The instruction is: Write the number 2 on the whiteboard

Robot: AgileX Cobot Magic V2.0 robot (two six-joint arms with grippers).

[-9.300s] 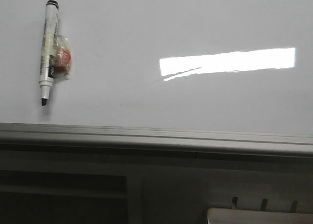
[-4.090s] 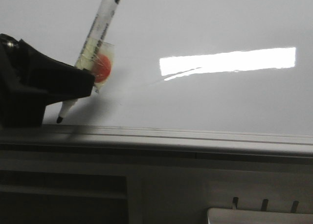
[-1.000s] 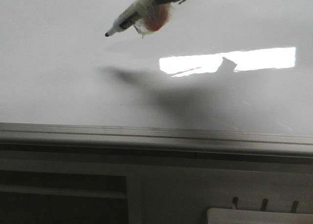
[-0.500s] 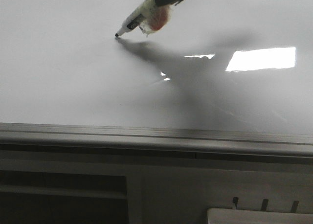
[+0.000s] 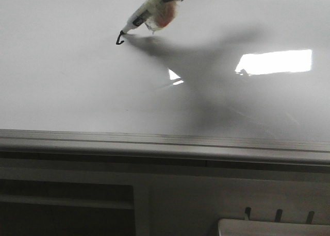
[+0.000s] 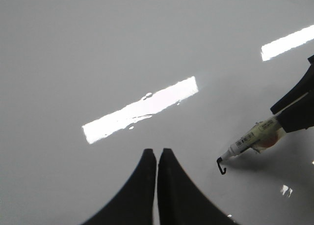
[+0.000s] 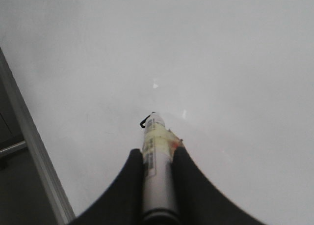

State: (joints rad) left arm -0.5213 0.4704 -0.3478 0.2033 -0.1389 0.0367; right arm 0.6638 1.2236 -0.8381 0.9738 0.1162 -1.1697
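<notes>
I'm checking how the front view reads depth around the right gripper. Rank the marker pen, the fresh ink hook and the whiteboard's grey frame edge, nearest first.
1. Marker pen: clamped in the right gripper.
2. Ink hook: at the pen tip, on the whiteboard.
3. Grey frame edge: along the board's near side, farthest.

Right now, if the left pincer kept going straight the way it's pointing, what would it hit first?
Most likely only the bare whiteboard. The left pincer is shut and empty, aimed at open white surface. The marker and the small black hook of the number 2 lie off to one side. Its height above the board is unclear.
</notes>
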